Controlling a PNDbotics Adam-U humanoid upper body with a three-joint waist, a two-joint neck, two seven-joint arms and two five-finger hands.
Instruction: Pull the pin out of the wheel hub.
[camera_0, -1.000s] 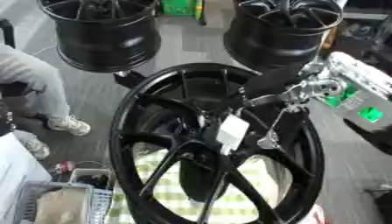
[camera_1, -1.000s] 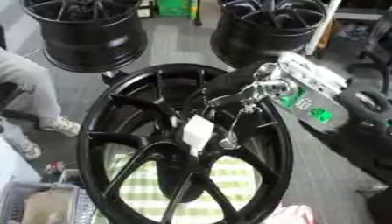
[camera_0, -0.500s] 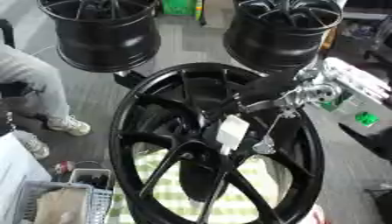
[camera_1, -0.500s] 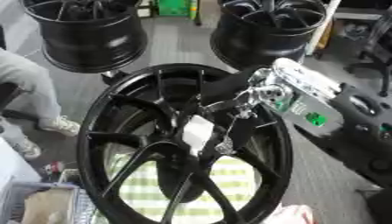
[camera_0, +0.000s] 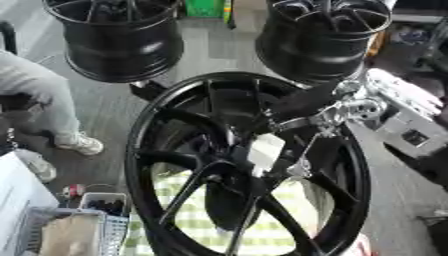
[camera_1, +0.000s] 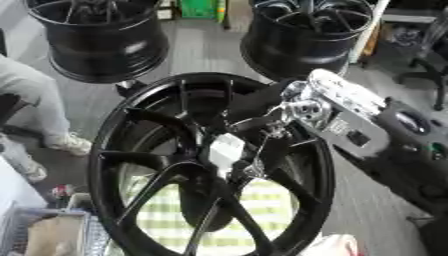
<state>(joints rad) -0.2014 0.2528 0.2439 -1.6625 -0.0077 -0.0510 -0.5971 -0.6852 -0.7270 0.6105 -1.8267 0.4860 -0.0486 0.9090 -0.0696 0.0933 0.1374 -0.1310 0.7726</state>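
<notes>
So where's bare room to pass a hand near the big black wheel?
Open gaps lie between the big black spoked wheel's left and lower spokes. It is crowded at upper right, where the right hand reaches to the white tag by the hub.

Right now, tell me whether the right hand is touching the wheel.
Cannot tell. In the right eye view the right hand overlaps the wheel near the hub, but black fingers against black spokes hide any contact or gap.

Head stereo pair, looking steeply down.
Both eyes sit close above the wheel hub (camera_0: 245, 165), sharing it; the right hand (camera_1: 302, 107) enters at 2 o'clock.
</notes>
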